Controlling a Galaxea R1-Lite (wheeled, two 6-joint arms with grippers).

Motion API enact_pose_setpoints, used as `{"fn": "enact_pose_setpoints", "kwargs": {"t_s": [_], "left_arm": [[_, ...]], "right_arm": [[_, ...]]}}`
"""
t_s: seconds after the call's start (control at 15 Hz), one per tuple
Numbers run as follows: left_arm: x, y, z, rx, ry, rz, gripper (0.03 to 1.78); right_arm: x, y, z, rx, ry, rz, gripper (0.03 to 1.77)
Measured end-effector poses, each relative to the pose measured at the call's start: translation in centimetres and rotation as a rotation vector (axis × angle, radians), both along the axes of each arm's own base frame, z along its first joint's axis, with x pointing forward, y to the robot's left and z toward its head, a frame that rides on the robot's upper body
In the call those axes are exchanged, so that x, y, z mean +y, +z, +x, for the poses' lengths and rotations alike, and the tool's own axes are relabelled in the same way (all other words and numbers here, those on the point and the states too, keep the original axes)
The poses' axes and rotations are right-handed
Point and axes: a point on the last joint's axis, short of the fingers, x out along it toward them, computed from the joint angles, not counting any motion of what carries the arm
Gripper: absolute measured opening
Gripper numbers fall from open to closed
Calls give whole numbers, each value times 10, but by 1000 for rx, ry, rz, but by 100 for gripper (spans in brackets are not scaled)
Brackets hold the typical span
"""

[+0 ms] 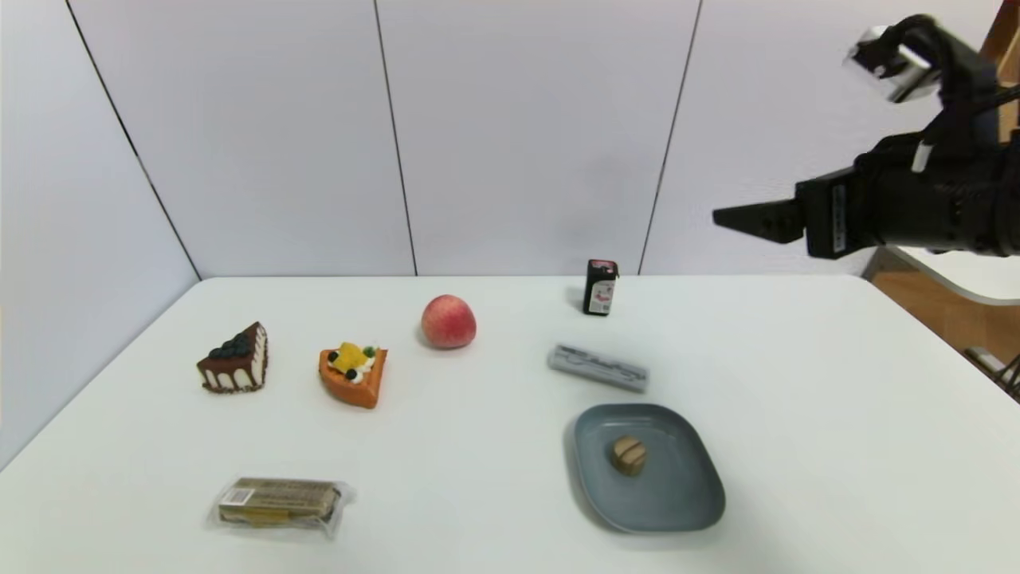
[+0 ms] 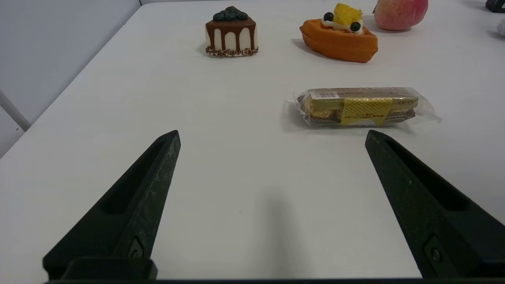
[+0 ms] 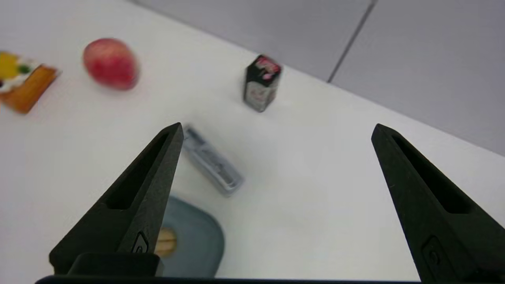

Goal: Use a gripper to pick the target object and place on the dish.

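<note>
From the head camera you see a white table [image 1: 494, 478] set against pale grey wall panels [image 1: 526, 135] with dark seams, and wood floor [image 1: 940, 307] past its right edge. The grey-blue dish [image 1: 677, 494] lies on the near right part of the table, and the small tan wooden cylinder [image 1: 629, 455] sits inside it, striped face up. The right gripper [image 1: 729, 218] hangs high above the table's right side, well clear of the dish.

From the left wrist you find the left gripper [image 2: 272, 136] low over bare table, its fingers spread wide with nothing between them.

From the right wrist you see the right gripper [image 3: 278, 128] with fingers wide apart and empty; the cylinder [image 3: 166, 241] peeks out in the dish [image 3: 197, 240] below.
</note>
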Motion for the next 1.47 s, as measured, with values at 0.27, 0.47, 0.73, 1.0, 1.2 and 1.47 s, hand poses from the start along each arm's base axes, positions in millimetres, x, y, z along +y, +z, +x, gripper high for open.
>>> {"fn": "enact_pose_setpoints", "kwargs": {"t_s": [0.27,0.47,0.73,1.0,1.2,1.47], "left_arm": [[0,0,0,0,1,0,169],[0,0,0,0,1,0,169],[0,0,0,0,1,0,169],[0,0,0,0,0,0,169],[0,0,0,0,1,0,169],[0,0,0,0,1,0,169]], "right_arm": [[-40,22,-6,-156,-181,36,167],[-59,27,-17,-313,-256,72,169],[-73,18,-51,-455,-296,97,169],[-79,-4,-106,-506,-298,105,169],[-82,-25,-146,-537,-296,114,169],[-86,-56,-194,-596,-289,130,169]]}}
